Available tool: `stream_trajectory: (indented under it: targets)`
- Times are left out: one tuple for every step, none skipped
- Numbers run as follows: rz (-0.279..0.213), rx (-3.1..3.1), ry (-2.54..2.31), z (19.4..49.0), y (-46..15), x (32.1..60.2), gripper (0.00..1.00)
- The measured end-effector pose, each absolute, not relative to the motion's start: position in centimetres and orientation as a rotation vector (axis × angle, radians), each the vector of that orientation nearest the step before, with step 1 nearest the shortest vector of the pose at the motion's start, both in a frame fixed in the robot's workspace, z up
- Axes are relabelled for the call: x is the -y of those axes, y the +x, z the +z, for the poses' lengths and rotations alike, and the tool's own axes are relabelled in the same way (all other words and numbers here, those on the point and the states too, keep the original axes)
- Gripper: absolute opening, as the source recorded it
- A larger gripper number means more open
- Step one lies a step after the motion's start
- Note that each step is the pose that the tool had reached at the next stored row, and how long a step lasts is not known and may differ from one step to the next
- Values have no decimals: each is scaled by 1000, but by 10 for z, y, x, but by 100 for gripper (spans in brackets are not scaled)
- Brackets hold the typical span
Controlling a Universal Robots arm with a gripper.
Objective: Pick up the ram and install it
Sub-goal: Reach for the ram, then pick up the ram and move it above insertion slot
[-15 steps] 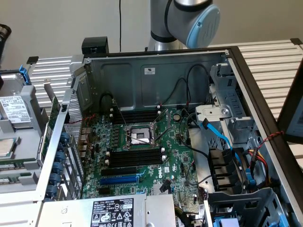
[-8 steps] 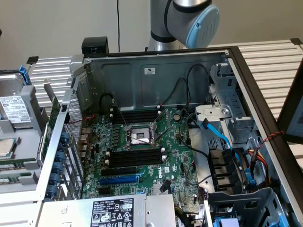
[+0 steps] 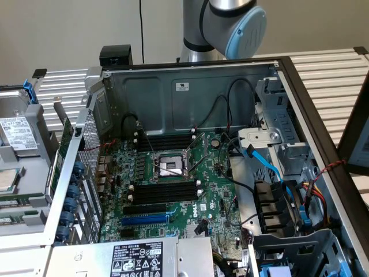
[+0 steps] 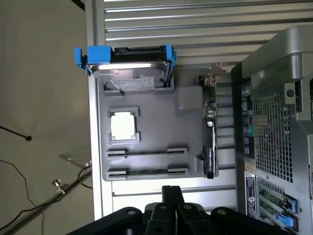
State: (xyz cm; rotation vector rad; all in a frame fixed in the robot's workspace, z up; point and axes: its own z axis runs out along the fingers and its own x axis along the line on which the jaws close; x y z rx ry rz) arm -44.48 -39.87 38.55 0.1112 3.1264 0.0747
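Two ram sticks lie edge-up in holders of a grey tray (image 4: 146, 105), one (image 4: 146, 152) just beyond the other (image 4: 146, 172). In the exterior view the same tray (image 3: 26, 167) sits to the left of the open computer case, with the ram (image 3: 17, 203) near its front. My gripper (image 4: 172, 190) hovers above the tray's edge closest to the ram, its black fingers (image 4: 167, 192) pressed together with nothing between them. On the motherboard (image 3: 213, 190), black empty memory slots (image 3: 164, 193) lie beside the CPU socket (image 3: 171, 167).
The tray also holds a hard drive in a blue caddy (image 4: 129, 68), a CPU (image 4: 122, 125) and an expansion card standing on edge (image 4: 210, 137). The case's perforated rear wall (image 4: 274, 137) rises next to the tray. A blue expansion slot (image 3: 147, 220) and loose cables (image 3: 271, 167) sit inside the case.
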Motion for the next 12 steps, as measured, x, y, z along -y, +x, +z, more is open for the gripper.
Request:
stream_trajectory:
  targets:
    - [75, -3127, 111, 385, -447, 399, 11]
    - [75, -3127, 111, 385, -449, 399, 11]
    - [75, -3129, 111, 385, -449, 399, 11]
    - [75, -3129, 111, 385, -449, 399, 11]
    - [75, -3129, 111, 385, -449, 399, 11]
    - [75, -3129, 111, 385, -449, 399, 11]
    - [75, -3129, 111, 385, -449, 399, 11]
    - [75, -3129, 111, 385, -449, 399, 11]
    - [75, -3129, 112, 385, -449, 399, 11]
    - [75, -3129, 111, 385, -449, 399, 11]
    - [75, -3129, 111, 385, -449, 399, 11]
    - [75, -3129, 111, 385, -449, 399, 11]
